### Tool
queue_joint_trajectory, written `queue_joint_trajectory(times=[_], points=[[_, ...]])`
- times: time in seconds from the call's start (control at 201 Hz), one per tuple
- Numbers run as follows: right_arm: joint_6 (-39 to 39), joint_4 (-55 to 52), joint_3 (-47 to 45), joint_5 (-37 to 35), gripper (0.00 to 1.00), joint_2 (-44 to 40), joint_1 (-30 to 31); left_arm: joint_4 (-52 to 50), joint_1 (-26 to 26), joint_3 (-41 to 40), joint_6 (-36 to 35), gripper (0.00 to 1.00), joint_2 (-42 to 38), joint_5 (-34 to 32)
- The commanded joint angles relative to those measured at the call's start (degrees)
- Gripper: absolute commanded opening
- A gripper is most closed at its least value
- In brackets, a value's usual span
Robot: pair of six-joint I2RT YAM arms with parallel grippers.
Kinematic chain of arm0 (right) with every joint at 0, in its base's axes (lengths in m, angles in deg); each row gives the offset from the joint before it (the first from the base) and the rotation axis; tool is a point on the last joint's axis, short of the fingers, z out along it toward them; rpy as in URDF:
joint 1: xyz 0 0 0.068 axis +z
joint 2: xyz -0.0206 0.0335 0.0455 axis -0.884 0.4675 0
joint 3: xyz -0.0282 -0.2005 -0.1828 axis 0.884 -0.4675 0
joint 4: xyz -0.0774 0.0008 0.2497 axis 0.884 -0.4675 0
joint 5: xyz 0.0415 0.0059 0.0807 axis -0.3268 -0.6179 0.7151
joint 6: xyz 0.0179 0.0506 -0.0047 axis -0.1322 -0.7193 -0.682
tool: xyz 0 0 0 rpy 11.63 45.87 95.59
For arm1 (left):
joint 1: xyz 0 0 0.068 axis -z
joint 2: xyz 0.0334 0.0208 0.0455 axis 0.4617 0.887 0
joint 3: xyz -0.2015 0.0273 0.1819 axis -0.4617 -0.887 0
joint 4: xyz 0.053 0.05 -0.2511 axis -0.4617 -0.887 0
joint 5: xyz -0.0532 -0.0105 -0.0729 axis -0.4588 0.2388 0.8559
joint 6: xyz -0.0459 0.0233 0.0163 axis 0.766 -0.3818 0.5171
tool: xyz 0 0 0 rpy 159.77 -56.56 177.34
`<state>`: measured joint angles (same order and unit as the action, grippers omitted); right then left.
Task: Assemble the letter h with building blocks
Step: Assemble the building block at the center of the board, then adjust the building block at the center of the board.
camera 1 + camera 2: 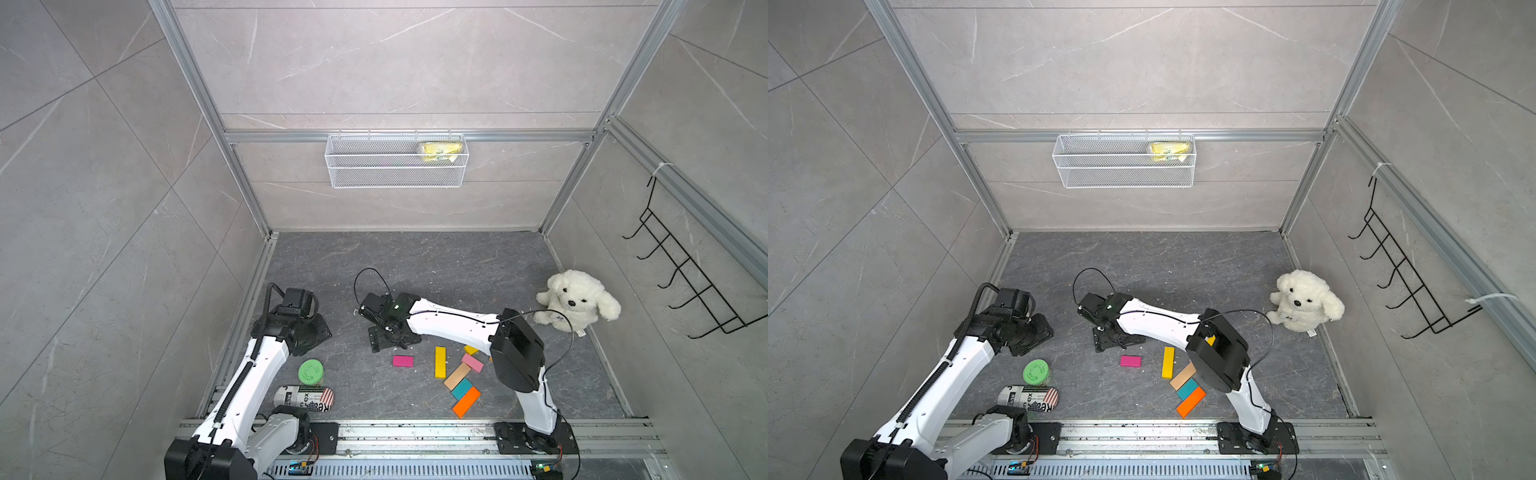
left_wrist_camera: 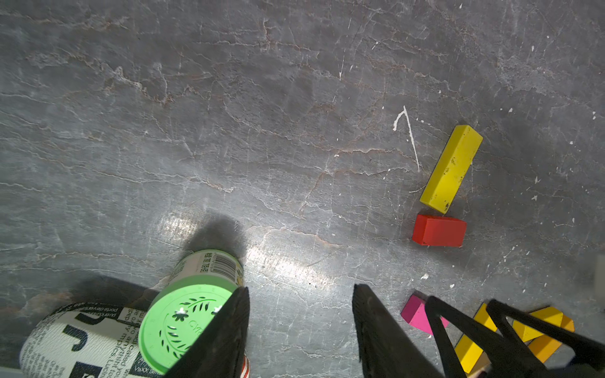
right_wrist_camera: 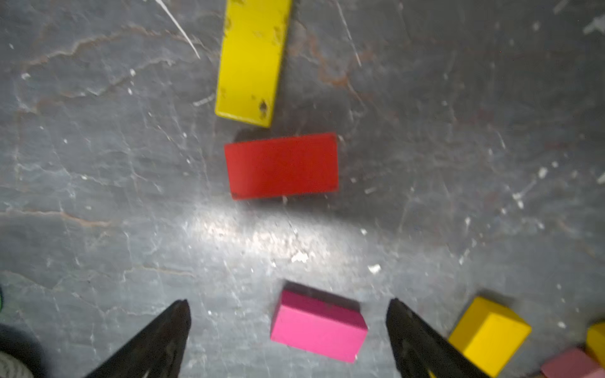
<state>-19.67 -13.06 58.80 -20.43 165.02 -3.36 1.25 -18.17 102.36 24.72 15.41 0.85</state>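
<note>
Magenta block (image 3: 319, 325) lies loose between the spread jaws of the right gripper (image 3: 288, 301), probably meant beside the red block (image 3: 281, 165). The left gripper (image 2: 301, 288) hangs part-open, empty.

I see a small flat magenta wooden block (image 1: 402, 360). Right of it lie a long yellow wooden block (image 1: 440, 362) and a long orange wooden block (image 1: 466, 402). Left of it is a round green plastic lid (image 1: 310, 371) with a leaf pattern.

Left arm (image 1: 266, 365), right arm (image 1: 449, 320): I am wearing white shells with black joints. Ribbed black hose (image 1: 239, 384) is running along my left; thin black cable (image 1: 371, 269) is looping off my right wrist. My fingers (image 3: 157, 340) are showing matte black, tapering wedges.
</note>
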Motion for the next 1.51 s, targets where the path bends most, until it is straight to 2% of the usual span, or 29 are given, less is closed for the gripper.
queue_joint_trajectory(times=[0.0, 0.299, 0.577, 0.717, 0.821, 0.911, 1.075, 1.508], points=[[4.59, -2.05, 4.94, -0.78, 0.97, 4.65, -2.16, -0.94, -0.18, 2.45, -1.19, 0.55, 0.03, 0.28], [7.34, -7.57, 16.78, -0.05, 0.96, 14.05, -3.35, -0.88, -0.24, 2.7, -1.25, 0.55, 0.7, 0.47], [5.6, -8.49, 17.5, -1.26, 0.91, 15.56, -3.25, -1.24, -0.26, 2.87, -1.43, 0.55, 0.63, 0.31], [5.11, -8.36, 17.39, -0.32, 0.82, 15.88, -3.18, -1.15, -0.2, 3.11, -1.5, 0.55, 0.65, 0.3], [4.19, -8.16, 17.48, 0.01, 0.68, 15.83, -2.98, -1.15, -0.25, 3.14, -1.53, 0.56, 0.71, 0.22], [2.89, -8.35, 17.59, -0.13, 0.6, 15.92, -2.92, -1.06, -0.23, 3.12, -1.54, 0.55, 0.9, 0.16], [-0.68, -9.19, 18.22, -0.19, 0.54, 16.32, -2.78, -1.19, -0.19, 3.36, -1.68, 0.55, 0.94, -0.05], [-7.76, -10.28, 18.8, -1.29, 0.52, 17.38, -2.48, -1.19, -0.25, 3.4, -2.07, 0.55, 0.89, -0.64]])
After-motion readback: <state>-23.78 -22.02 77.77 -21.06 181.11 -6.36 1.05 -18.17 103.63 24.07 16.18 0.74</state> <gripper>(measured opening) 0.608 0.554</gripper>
